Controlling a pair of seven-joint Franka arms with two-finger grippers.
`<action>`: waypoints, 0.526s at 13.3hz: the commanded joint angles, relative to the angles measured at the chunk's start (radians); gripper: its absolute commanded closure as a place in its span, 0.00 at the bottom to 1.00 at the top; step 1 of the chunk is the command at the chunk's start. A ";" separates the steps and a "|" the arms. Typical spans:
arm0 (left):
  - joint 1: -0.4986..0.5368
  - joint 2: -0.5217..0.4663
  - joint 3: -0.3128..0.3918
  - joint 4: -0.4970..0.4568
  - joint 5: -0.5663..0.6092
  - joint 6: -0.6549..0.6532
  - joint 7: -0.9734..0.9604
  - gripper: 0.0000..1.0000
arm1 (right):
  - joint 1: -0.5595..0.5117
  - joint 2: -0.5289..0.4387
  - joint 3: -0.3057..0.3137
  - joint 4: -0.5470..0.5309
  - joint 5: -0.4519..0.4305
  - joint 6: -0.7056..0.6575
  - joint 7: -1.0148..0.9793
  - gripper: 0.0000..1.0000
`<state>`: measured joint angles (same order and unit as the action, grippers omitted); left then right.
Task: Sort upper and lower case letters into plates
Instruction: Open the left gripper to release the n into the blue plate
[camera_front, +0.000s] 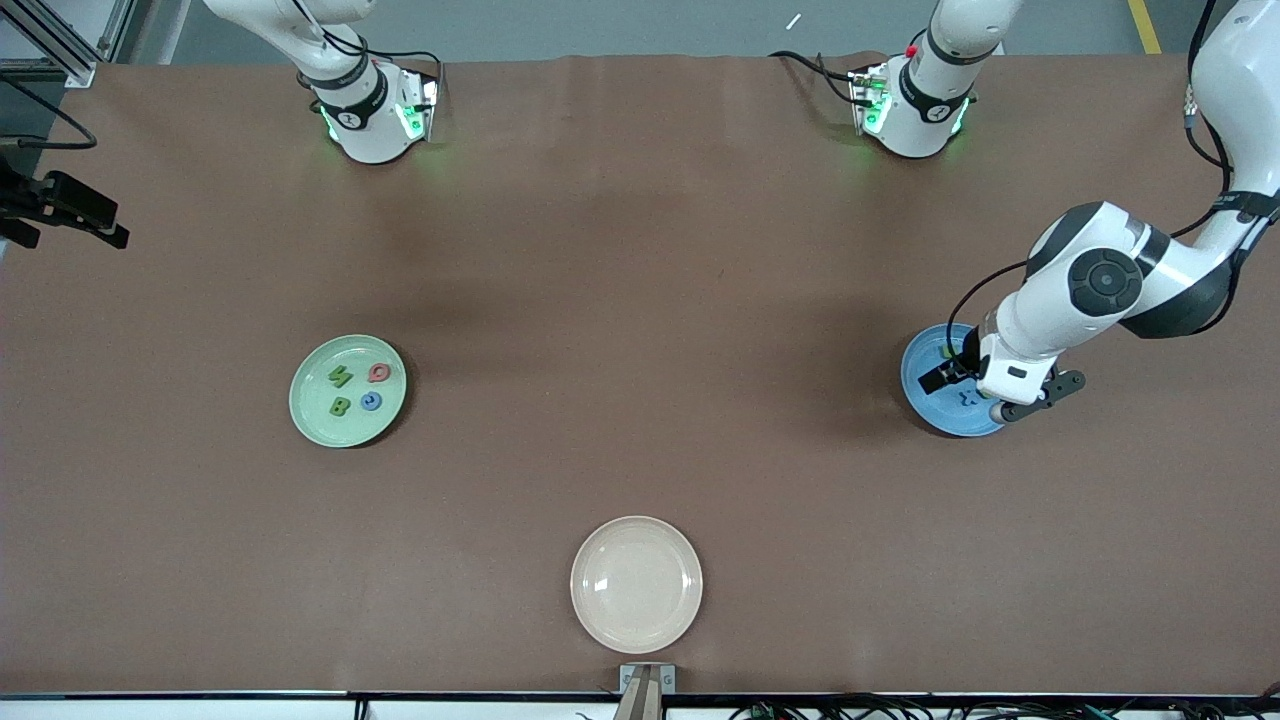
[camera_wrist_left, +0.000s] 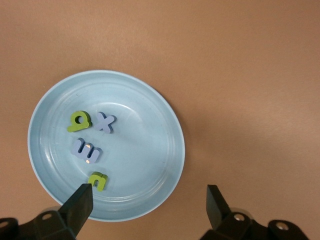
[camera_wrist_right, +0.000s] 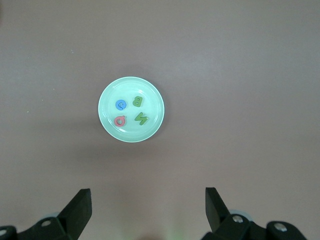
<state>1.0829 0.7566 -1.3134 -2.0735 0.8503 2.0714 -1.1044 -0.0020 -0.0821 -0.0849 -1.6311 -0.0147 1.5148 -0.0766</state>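
Cream plate (camera_front: 636, 585) nearest cam. Left gripper (camera_wrist_left: 147, 200) spread wide, empty, over blue plate (camera_wrist_left: 150, 165) w/ 4 letters (camera_wrist_left: 86, 151). Right gripper (camera_wrist_right: 147, 202) spread wide, high above green plate (camera_wrist_right: 131, 116) w/ 4 more.

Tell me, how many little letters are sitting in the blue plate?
4, all in the blue plate under the open left end effector: green a, blue x, blue m, green n. None look hidden.

Four letters (camera_wrist_left: 90, 145) lie in each end plate (camera_front: 315, 420); a third plate (camera_front: 636, 585) sits nearest the camera
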 joint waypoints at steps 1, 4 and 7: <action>0.002 -0.019 -0.007 0.006 -0.023 -0.019 0.011 0.00 | 0.005 -0.001 0.001 0.010 -0.019 -0.007 -0.003 0.00; -0.003 -0.014 -0.007 0.023 -0.023 -0.019 0.009 0.00 | -0.003 -0.002 -0.003 0.000 -0.010 0.007 -0.003 0.00; -0.102 -0.020 0.028 0.090 -0.030 -0.098 0.029 0.00 | -0.007 -0.002 -0.003 -0.007 0.005 0.012 0.000 0.00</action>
<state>1.0667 0.7574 -1.3131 -2.0389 0.8470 2.0486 -1.0970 -0.0036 -0.0810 -0.0896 -1.6323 -0.0169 1.5182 -0.0766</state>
